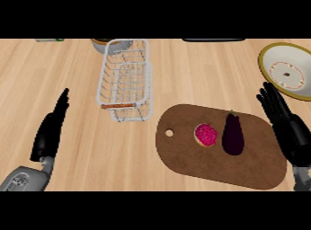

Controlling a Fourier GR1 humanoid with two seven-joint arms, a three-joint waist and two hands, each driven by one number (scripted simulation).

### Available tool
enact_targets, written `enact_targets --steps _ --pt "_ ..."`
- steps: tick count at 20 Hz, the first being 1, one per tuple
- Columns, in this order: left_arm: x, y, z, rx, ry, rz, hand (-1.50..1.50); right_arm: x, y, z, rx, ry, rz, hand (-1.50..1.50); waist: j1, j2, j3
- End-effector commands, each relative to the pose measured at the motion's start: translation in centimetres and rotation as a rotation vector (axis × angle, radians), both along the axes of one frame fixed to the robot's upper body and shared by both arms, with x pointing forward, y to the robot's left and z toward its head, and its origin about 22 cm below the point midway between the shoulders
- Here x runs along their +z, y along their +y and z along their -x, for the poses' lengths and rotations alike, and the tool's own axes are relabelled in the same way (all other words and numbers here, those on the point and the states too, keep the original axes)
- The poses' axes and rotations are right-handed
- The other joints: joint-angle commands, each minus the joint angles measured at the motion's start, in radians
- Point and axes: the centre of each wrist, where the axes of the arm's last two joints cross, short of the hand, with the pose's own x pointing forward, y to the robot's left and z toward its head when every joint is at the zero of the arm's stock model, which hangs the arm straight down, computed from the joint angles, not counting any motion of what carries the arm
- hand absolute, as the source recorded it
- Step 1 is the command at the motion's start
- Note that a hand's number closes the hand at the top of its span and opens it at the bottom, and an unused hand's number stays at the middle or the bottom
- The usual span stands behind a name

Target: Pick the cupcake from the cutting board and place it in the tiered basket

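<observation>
A cupcake with pink frosting lies on the brown cutting board, near the board's middle. A dark purple eggplant lies just right of it on the same board. The white wire tiered basket stands to the upper left of the board. My right hand is open at the board's right edge, fingers straight and pointing away, apart from the cupcake. My left hand is open at the far left, fingers straight, holding nothing.
A white plate with a yellow rim sits at the upper right. A bowl shows behind the basket at the top edge. A dark object lies along the top edge. Bare wooden counter lies between left hand and board.
</observation>
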Motion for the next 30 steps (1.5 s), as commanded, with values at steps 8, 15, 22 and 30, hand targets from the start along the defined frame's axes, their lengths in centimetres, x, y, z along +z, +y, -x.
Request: enact_targets --steps 8,15,22,30 --pt "1.6 -0.3 0.1 -0.106 -0.018 0.247 0.00 -0.9 4.4 0.6 -0.190 -0.106 0.187 1.50 0.000 -0.022 -0.006" --pt "4.1 3.0 1.2 -0.143 -0.030 0.298 0.00 -0.5 10.6 2.8 -0.218 -0.229 0.215 -1.50 0.027 -0.015 0.004" --pt "2.6 3.6 1.3 -0.128 -0.006 0.278 0.00 2.8 5.8 1.5 -0.155 -0.171 0.785 -1.50 0.009 -0.025 -0.006" --pt "2.7 3.4 1.0 -0.136 -0.014 0.273 0.00 6.3 8.7 4.3 0.147 0.192 1.150 -1.50 0.024 -0.019 -0.004"
